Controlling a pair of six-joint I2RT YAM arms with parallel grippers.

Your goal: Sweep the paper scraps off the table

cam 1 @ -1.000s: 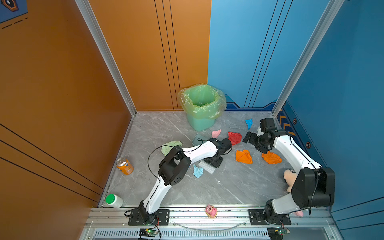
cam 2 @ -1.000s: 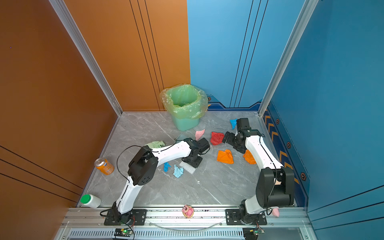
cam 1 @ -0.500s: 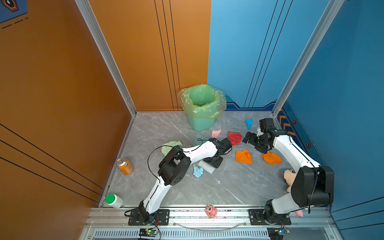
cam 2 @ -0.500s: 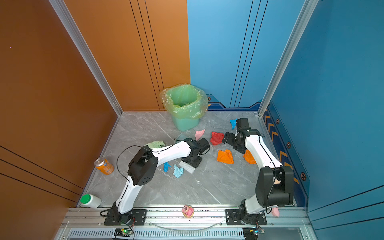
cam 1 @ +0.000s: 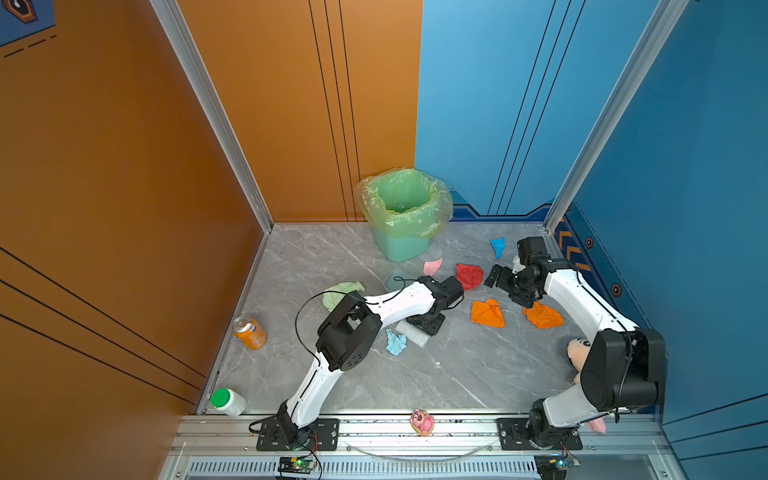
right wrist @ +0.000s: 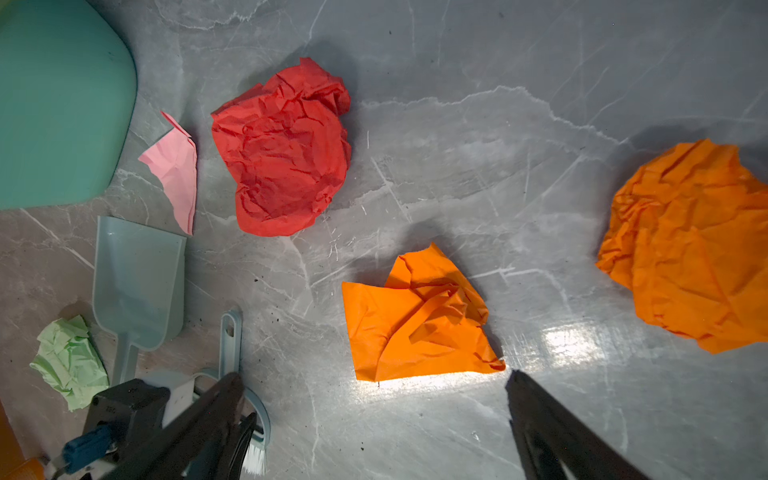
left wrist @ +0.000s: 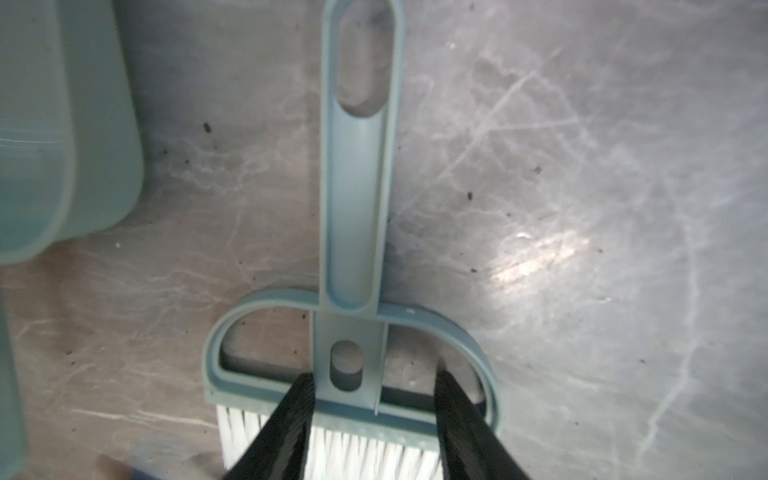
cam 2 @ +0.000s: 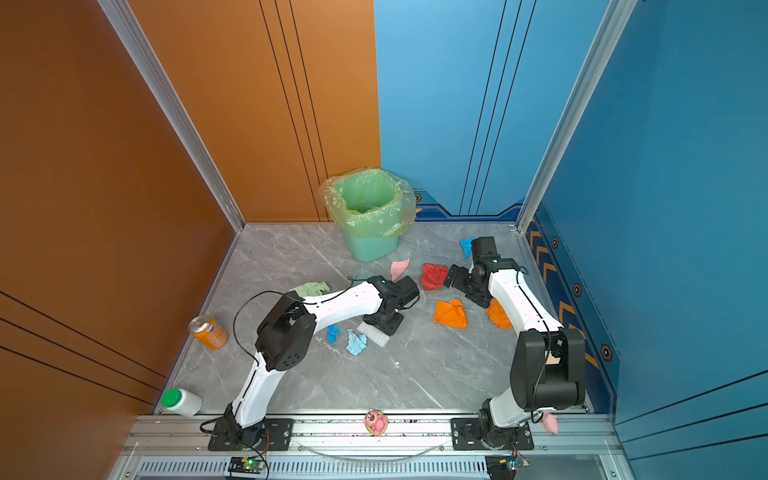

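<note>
Paper scraps lie on the grey marble table [cam 1: 415,374]: light green [cam 1: 343,291], pink [cam 1: 432,266], red [cam 1: 469,275], blue [cam 1: 497,246], two orange ones [cam 1: 487,313] [cam 1: 543,316] and light blue [cam 1: 395,343]. A pale blue brush [left wrist: 357,208] lies flat with its white bristles [cam 1: 411,333] beside the light blue scrap. My left gripper [left wrist: 374,376] points down onto the brush head. Its fingers straddle the neck, one against it and one apart. My right gripper [right wrist: 373,375] hangs open above bare table, next to the nearer orange scrap [right wrist: 415,320].
A green-lined bin [cam 1: 405,208] stands at the back, with the pale blue dustpan [right wrist: 139,282] in front of it. An orange can [cam 1: 249,332] and a green-capped bottle [cam 1: 227,402] sit at the left edge. Pink plush toys rest on the front rail [cam 1: 422,422] and by the right arm [cam 1: 577,353].
</note>
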